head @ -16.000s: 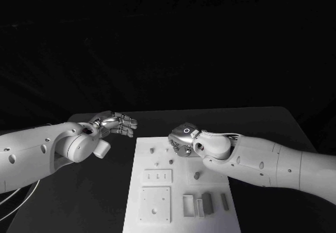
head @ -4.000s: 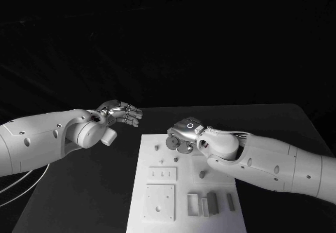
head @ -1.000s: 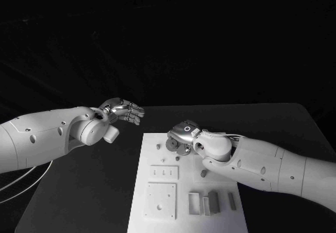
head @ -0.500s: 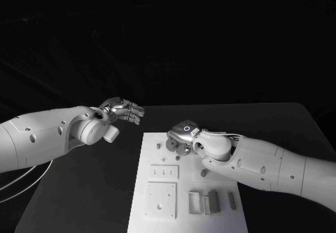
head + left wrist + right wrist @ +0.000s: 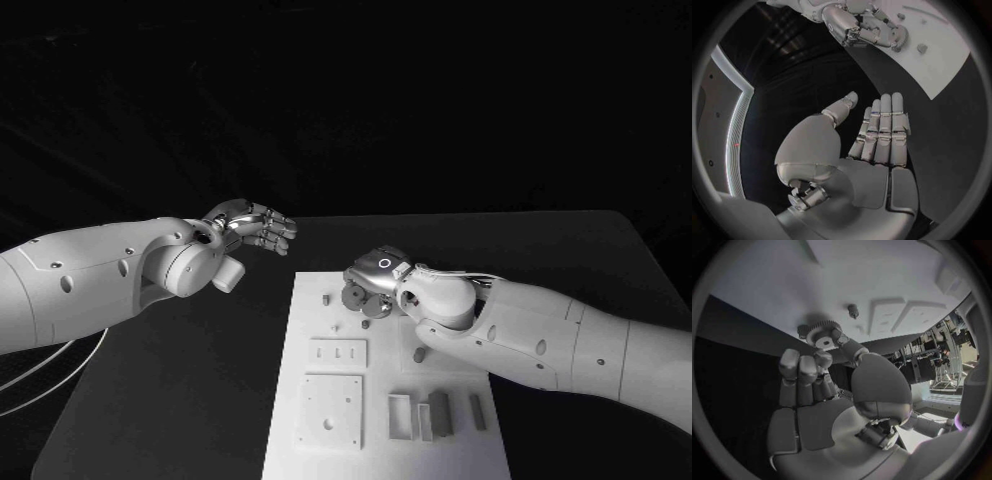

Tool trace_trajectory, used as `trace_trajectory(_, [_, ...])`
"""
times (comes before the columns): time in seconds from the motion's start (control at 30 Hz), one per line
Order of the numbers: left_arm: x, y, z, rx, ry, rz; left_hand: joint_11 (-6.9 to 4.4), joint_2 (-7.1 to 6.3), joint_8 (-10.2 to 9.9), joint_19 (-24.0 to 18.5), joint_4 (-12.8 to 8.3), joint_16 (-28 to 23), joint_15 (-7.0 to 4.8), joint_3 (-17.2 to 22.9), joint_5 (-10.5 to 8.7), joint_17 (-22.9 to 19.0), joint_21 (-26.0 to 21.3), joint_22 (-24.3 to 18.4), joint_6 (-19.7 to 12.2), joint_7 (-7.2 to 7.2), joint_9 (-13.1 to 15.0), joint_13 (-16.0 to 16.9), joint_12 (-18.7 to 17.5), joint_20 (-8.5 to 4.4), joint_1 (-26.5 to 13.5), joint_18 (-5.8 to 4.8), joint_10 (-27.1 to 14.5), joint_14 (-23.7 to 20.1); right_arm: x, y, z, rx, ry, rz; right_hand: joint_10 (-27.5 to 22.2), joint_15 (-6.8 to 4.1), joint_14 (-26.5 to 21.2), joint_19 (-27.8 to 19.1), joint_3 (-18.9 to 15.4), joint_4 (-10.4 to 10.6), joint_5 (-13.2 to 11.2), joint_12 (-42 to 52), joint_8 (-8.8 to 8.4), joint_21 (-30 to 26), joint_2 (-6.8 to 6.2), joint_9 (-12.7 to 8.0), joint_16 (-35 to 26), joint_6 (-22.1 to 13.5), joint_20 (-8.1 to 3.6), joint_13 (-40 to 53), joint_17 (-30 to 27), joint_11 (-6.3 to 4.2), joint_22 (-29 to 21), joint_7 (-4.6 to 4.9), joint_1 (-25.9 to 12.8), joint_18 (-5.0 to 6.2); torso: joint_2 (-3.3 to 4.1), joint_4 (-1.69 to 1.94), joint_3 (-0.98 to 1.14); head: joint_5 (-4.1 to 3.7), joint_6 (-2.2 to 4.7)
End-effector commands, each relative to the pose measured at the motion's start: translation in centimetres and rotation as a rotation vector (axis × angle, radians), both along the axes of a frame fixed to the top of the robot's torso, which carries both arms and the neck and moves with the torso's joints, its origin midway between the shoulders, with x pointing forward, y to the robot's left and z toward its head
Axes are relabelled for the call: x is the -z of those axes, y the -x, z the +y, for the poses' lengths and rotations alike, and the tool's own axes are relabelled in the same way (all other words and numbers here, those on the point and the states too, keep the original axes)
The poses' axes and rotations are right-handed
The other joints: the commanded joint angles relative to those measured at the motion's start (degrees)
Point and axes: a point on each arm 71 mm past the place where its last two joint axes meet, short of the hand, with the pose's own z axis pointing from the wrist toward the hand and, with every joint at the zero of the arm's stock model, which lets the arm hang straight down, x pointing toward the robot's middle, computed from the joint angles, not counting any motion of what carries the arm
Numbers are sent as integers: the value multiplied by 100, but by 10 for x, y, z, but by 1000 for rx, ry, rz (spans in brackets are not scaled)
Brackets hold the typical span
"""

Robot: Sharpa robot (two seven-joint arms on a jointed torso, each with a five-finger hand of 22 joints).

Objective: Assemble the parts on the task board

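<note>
The right hand pinches a small grey gear at its fingertips, just over the far end of the white task board. The gear is round with fine teeth round its rim and a pale hub in the middle. A short peg stands on the board just beyond the fingers. The left hand hovers off the board's far left corner, holding nothing, fingers straight and side by side, thumb apart. Nearer the robot than the right hand, flat plates and narrow blocks lie on the board.
</note>
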Motion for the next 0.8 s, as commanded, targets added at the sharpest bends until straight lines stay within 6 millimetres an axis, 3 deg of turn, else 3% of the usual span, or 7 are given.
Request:
trace_trajectory(0.03, [-1, 0, -1, 4, 2, -7, 11, -15, -24, 10, 15, -22, 10, 8, 20, 10, -39, 6, 39, 42, -3, 8, -36, -47, -44, 66, 48, 35, 12, 0, -6, 20, 72, 42, -12, 3, 54, -10, 31, 2, 7, 25, 14, -13, -10, 217, -30, 480, -28, -8, -8, 34, 71, 100, 21, 393, 0, -2, 1, 6, -6])
trace_trajectory(0.8, [-1, 0, -1, 3, 1, -7, 11, -13, -25, 12, 16, -29, 10, 9, 20, 18, -42, 9, 40, 42, -2, 10, -42, -47, -46, 66, 52, 39, 14, 3, -5, 15, 93, 59, -48, 20, 31, -41, 68, -28, 7, 44, -44, -33, -122, 207, -52, 443, -28, -42, 4, 53, 79, 119, 226, 393, 0, -1, -1, 14, -17])
